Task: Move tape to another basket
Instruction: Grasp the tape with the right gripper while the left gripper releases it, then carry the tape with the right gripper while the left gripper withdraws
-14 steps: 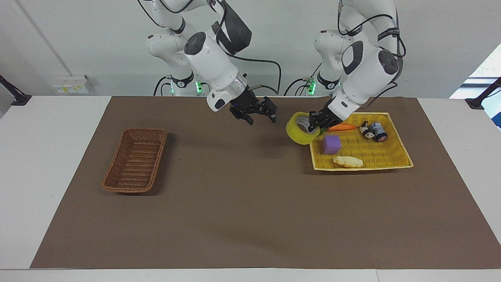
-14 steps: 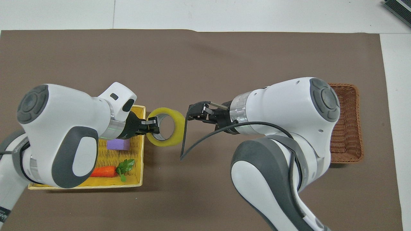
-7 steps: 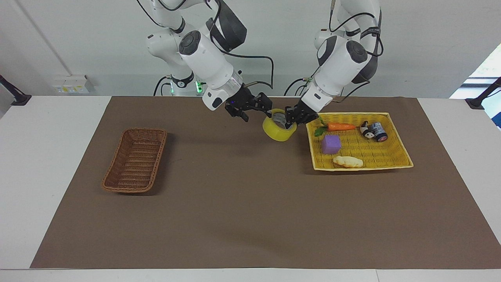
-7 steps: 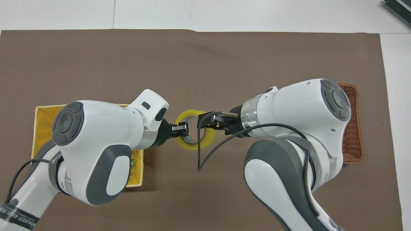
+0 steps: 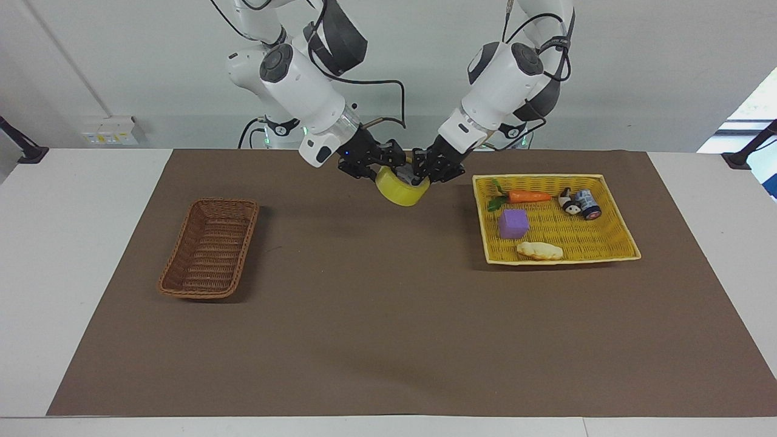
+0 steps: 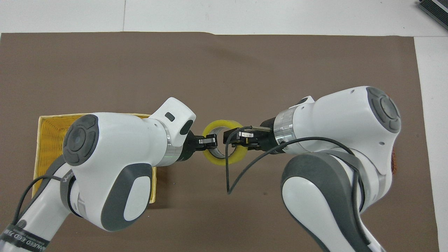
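Spanning most of the surface (image 5: 388, 388), a brown mat (image 5: 388, 315) carried two baskets well apart: the yellow tray (image 5: 625, 243) toward the left arm's end and the brown basket (image 5: 209, 249) toward the right arm's end. The tray held a carrot (image 5: 528, 196), a purple block (image 5: 513, 223), a pale bread-like piece (image 5: 539, 250) and two small cylinders (image 5: 580, 203), but no tape. The basket looked empty.

By my reading the task was about half done. The tape (image 5: 400, 190) was out of the tray and hung in the air over bare mat between the two baskets, closer to the tray than to the basket. A handover between the arms appeared to be in progress. What remained was the release by one arm, the carry toward the right arm's end, and the drop into the basket.

The left hand (image 5: 423, 172) was clamped on the roll's wall at the side toward the tray, one finger inside the core. The right hand (image 5: 388, 165) met the roll from the side toward the basket, its fingers straddling the wall there. They had not yet closed firmly on it. In the overhead view the tape (image 6: 224, 147) sat directly between the left hand (image 6: 209, 140) and the right hand (image 6: 235, 134), both touching its rim.
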Available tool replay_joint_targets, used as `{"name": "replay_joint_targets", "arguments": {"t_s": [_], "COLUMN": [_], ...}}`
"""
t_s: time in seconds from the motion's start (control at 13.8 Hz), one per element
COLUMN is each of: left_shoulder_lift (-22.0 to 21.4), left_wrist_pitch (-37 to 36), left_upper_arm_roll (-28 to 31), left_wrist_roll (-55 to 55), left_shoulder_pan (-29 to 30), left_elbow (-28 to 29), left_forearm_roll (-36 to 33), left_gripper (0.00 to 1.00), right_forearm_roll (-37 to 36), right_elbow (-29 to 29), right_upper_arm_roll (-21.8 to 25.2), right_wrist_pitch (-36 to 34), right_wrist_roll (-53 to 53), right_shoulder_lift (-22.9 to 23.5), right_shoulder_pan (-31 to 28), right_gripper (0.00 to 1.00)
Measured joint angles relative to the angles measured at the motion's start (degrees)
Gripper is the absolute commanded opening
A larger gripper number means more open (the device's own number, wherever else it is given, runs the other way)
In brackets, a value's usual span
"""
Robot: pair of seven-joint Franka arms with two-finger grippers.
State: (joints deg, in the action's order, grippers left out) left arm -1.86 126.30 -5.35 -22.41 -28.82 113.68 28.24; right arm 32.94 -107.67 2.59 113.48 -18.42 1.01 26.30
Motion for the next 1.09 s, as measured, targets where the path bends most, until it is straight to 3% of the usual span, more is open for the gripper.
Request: {"name": "replay_joint_targets", "arguments": {"t_s": [0.07,0.87,1.09], "left_shoulder_lift": [0.16,-3.15,-3.73], "left_wrist_pitch": [0.0,-0.58,-7.92], "left_upper_arm_roll": [-0.26,2.15,2.68], "left_wrist_roll": [0.0,-10.74,-10.74], "left_shoulder_pan": [-0.27,0.09,3.49], "left_elbow": [-0.31,-3.5,-4.01], "left_forearm_roll": [0.1,1.17,-0.58], "left_gripper": [0.99,1.0,1.0], "right_forearm_roll": [0.02,0.2,0.2], "right_elbow": [0.12,0.09,0.09], "right_upper_arm_roll": [-0.02,0.34,0.41], "right_wrist_pitch": [-1.57,-4.36,-4.36], "right_wrist_roll": [0.06,0.15,0.15], "right_shoulder_lift": [-0.27,-0.89,-1.0], "right_shoulder_pan": [-0.67,-3.52,-3.59], "right_gripper": [0.0,0.0,0.0]}}
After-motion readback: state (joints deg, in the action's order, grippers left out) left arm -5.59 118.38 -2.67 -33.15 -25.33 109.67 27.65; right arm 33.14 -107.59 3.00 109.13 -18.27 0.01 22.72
